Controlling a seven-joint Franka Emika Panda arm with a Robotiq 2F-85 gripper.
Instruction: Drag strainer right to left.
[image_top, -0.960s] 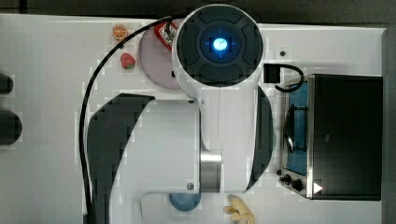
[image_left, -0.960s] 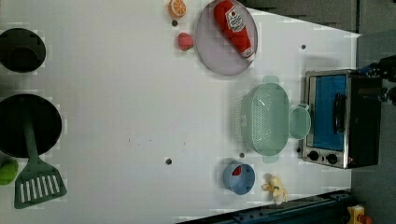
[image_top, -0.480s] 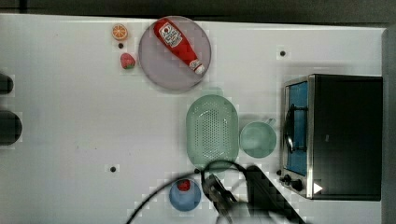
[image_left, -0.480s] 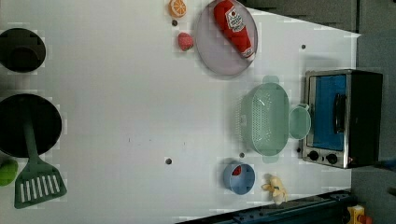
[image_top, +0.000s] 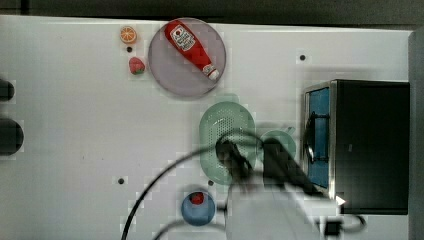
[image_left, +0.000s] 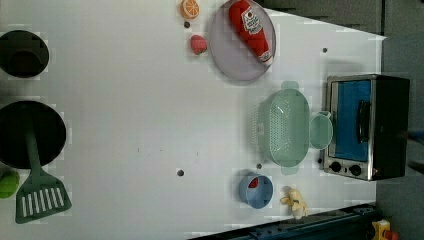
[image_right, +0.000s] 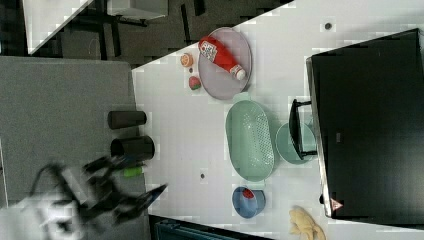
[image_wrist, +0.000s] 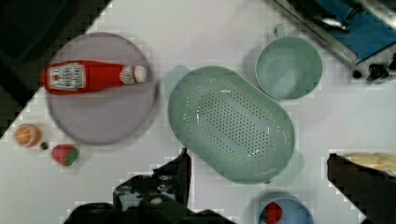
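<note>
Now over the strainer (image_top: 220, 131), arm; ketchup bottle (image_top: 192, 48) on plate (image_top: 172, 75).

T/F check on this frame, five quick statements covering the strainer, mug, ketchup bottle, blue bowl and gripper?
1. The red ketchup bottle lies on the grey round plate. True.
2. The pale green oval plastic strainer holds a strawberry. False: it is empty; the loose strawberry lies on the table beside the plate.
3. The round green mug sits between the strainer and the toaster oven. True.
4. The small blue bowl is empty. False: something red lies in it.
5. The gripper grips the strainer. False: its jaws stand wide open above it.
</note>
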